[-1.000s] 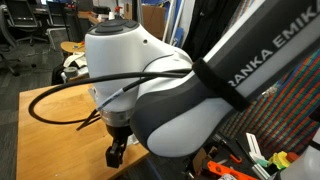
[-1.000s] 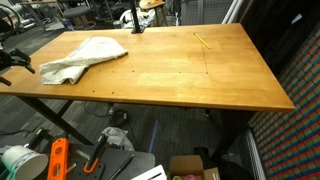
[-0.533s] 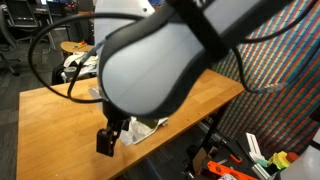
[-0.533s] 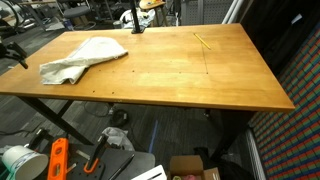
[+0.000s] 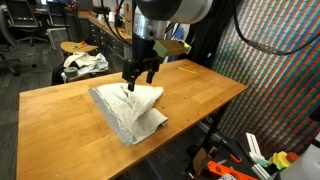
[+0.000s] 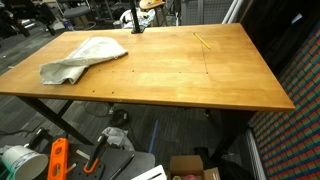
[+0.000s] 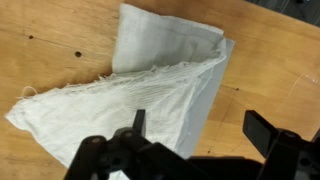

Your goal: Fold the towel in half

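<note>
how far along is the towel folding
Done: little. The towel lies rumpled on the table, one layer lapped crookedly over another in the wrist view, no neat half. In hand: nothing; the jaws hang open well above it. Left: grip an edge, carry it across, release.

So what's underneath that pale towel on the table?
Bare wooden tabletop shows beside the towel, which lies rumpled with one part lapped over another. Whatever sits directly beneath it, or between its layers, is covered and cannot be seen.
</note>
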Controlling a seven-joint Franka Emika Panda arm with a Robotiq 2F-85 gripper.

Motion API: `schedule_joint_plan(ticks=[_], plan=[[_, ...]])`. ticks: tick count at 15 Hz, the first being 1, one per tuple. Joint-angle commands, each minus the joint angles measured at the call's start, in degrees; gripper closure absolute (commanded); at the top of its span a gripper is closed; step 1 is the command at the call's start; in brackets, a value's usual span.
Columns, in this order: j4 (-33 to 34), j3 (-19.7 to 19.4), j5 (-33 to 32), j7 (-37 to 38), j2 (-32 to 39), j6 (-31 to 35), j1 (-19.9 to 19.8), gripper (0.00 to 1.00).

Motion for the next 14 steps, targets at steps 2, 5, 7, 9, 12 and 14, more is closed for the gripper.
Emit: schedule_joint_plan(ticks=[2,5,7,9,12,14], plan=[[9.42,-3.08,0.07,4.33,7.09,-4.49,-3.19,0.00],[15.75,-4.67,0.60,4.97,13.14,-8.47,-4.81,0.00],[20.65,-5.45,0.86,4.70,17.62,-12.46,-5.81,0.00],[25.49,-6.15,1.12,4.16,21.99,-16.21,-6.86,0.00],[31.46,-6.56,2.58,2.99,27.19,-19.96,-8.52,0.00],[35.29,-6.75,3.49,2.74,30.14,-22.74,-9.71,0.00]])
